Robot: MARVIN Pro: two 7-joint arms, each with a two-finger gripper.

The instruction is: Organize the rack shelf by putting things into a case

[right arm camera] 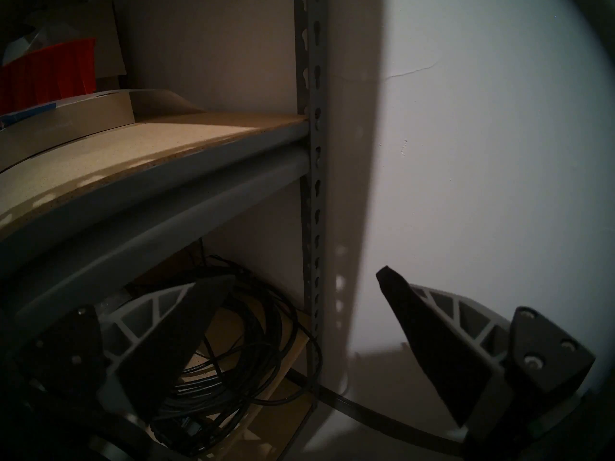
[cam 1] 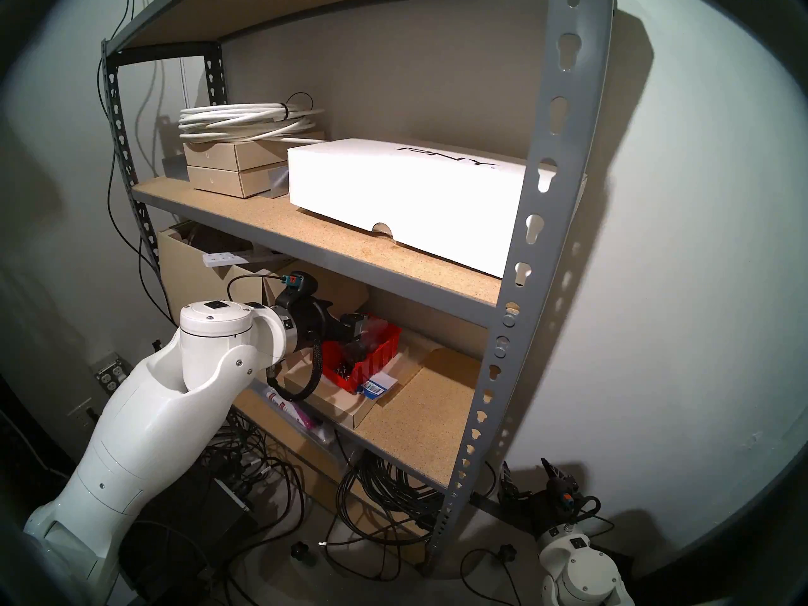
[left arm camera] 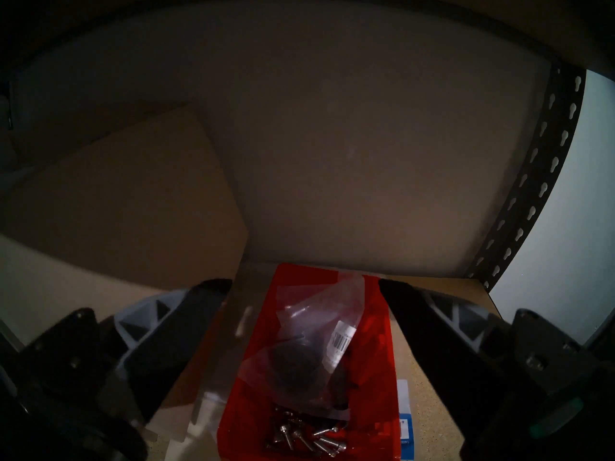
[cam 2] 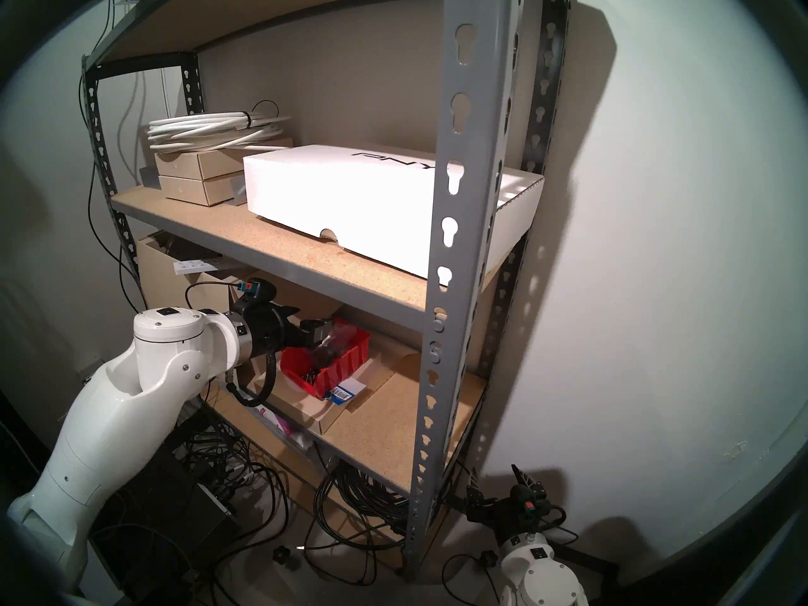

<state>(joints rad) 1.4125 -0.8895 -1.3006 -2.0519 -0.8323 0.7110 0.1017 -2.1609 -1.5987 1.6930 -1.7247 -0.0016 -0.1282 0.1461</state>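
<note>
The red bin (left arm camera: 376,367) sits on a flat cardboard box (cam 1: 345,406) on the middle shelf (cam 1: 433,421) of the rack. Inside it lies a clear bag (left arm camera: 309,350) of black parts with a white barcode label, and loose metal screws (left arm camera: 303,438) at the near end. A flat packet (cam 1: 377,385) with a blue-and-white label lies just beside the bin on the cardboard. The left claw (left arm camera: 304,284) hangs above the bin, released, fingers spread with nothing between them. The right claw (right arm camera: 306,277) is low beside the rack's front upright (cam 1: 516,286), also released and empty.
</note>
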